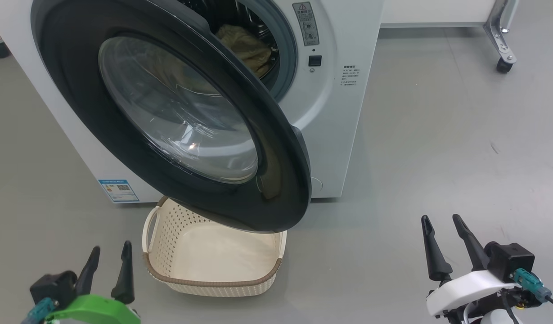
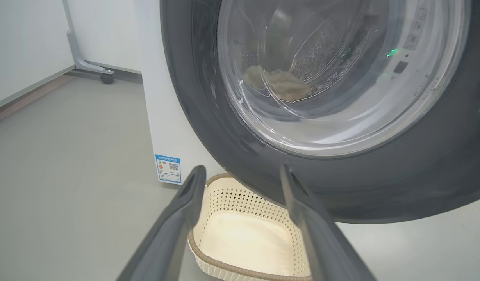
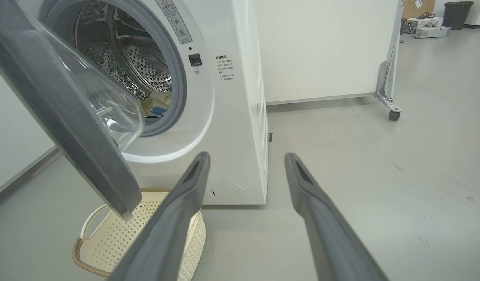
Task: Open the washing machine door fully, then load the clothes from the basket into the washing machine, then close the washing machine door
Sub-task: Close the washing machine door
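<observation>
Careful: shutting the washing machine door (image 1: pixel 177 117), you may pinch the clothes (image 3: pixel 158 106) lying behind it against the grey seal (image 3: pixel 181 93). The basket (image 1: pixel 213 270) below it is empty; left gripper (image 1: pixel 111 246) and right gripper (image 1: pixel 440 218) gape, holding nothing.

Warning triangle (image 1: pixel 302 7), QR sticker (image 1: pixel 118 190) — washing machine (image 1: pixel 348 148)

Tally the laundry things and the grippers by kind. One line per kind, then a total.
Washing machine: 1
Basket: 1
Bundle of clothes in the drum: 1 (pieces cannot be told apart)
Grippers: 2, the left gripper and the right gripper
Total: 5
</observation>
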### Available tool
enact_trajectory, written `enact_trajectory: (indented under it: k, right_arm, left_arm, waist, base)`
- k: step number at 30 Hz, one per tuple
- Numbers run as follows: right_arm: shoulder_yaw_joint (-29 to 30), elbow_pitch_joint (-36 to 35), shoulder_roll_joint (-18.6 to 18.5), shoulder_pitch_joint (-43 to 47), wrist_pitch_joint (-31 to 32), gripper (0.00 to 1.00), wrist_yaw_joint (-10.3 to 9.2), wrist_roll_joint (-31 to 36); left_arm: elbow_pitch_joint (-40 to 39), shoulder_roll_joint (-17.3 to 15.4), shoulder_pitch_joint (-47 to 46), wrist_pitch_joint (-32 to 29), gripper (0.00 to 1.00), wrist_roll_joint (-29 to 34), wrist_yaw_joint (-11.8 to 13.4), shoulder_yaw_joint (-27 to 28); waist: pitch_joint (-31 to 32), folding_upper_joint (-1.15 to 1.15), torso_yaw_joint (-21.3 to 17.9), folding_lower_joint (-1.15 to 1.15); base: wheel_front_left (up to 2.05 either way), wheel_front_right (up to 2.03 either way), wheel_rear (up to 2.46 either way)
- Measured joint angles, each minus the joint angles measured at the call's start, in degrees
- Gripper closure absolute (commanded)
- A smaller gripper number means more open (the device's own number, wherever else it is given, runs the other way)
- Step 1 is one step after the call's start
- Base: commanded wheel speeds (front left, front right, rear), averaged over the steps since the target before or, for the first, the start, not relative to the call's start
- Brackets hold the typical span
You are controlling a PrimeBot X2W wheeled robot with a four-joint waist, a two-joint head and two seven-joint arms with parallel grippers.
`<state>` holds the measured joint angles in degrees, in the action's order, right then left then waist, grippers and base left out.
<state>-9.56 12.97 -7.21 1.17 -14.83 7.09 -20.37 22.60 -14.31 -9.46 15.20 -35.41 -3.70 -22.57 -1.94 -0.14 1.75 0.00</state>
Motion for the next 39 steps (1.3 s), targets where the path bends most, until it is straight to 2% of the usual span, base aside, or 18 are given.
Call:
enact_trajectory:
  k: [4, 10, 14, 27, 28, 29, 30, 31, 39]
  right_arm:
    - [0.0, -0.1, 0.0, 0.0, 0.0, 0.0, 0.0, 0.1]
    - [0.0, -0.2, -0.1, 0.1, 0.0, 0.0, 0.0, 0.2]
    - [0.0, -0.2, -0.2, 0.1, 0.0, 0.0, 0.0, 0.4]
    - [0.0, -0.5, -0.3, 0.1, 0.0, 0.0, 0.0, 1.2]
    - [0.0, -0.5, -0.3, 0.1, 0.0, 0.05, 0.0, 1.2]
    - [0.0, -0.5, -0.3, 0.1, 0.0, 0.28, 0.0, 1.2]
    - [0.0, -0.5, -0.3, 0.1, 0.0, 0.67, 0.0, 1.2]
    - [0.0, -0.5, -0.3, 0.1, 0.0, 1.0, 0.0, 1.2]
    - [-0.1, -0.6, -0.2, 0.1, 0.0, 1.0, 0.0, 1.2]
  left_arm:
    - [0.9, 0.3, 1.0, -0.1, 0.0, 2.2, 1.5, 0.3]
    - [1.3, 2.3, 2.0, -0.1, 0.0, 2.6, 2.0, 1.0]
    - [-0.6, 2.9, 2.2, -0.5, 0.0, 3.8, 2.9, 3.9]
    - [-3.8, 5.2, 3.6, -0.5, 0.0, 6.9, 2.9, 8.2]
    - [-3.8, 5.2, 3.6, -0.5, 0.0, 6.9, 2.9, 8.2]
    - [-3.9, 5.4, 3.9, -0.5, 0.0, 7.2, 2.8, 8.4]
    - [-3.9, 5.5, 4.0, -0.5, 0.0, 7.4, 2.8, 8.7]
    - [-4.0, 5.6, 4.2, -0.5, 0.0, 7.6, 2.7, 8.9]
    - [-4.4, 6.6, 5.1, -0.5, 0.0, 9.5, 1.8, 10.5]
  waist:
    - [0.2, 0.0, 0.2, 0.0]
    - [0.6, 0.0, 0.6, 0.0]
    - [0.9, 0.0, 1.0, 0.0]
    - [0.9, 0.0, 1.9, 0.0]
    - [0.9, 0.0, 1.9, 0.0]
    - [0.9, 0.0, 2.0, 0.0]
    - [0.9, 0.0, 2.0, 0.0]
    - [0.8, 0.0, 2.1, 0.0]
    - [0.6, 0.0, 2.2, 0.0]
  base:
    - [0.0, 0.0, 0.0]
    - [0.0, 0.0, 0.0]
    - [0.0, 0.0, 0.0]
    - [0.0, 0.0, 0.0]
    - [0.0, 0.0, 0.0]
    - [0.0, 0.0, 0.0]
    - [0.0, 0.0, 0.0]
    - [0.0, 0.0, 0.0]
    - [0.0, 0.0, 0.0]
